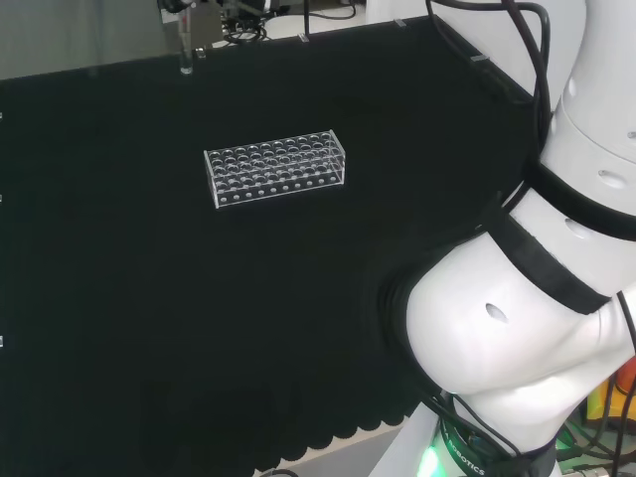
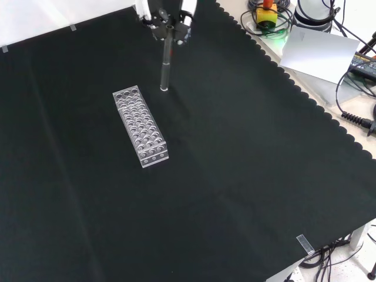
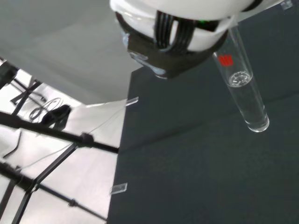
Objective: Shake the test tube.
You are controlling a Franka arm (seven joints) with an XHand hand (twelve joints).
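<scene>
The tube (image 2: 165,64) hangs upright from the hand (image 2: 167,20), whose fingers pinch its top, its base above the table (image 2: 247,176) just beyond the rack (image 2: 140,125) in the front view. The wrist view shows a red mark and some clear liquid in it.
</scene>
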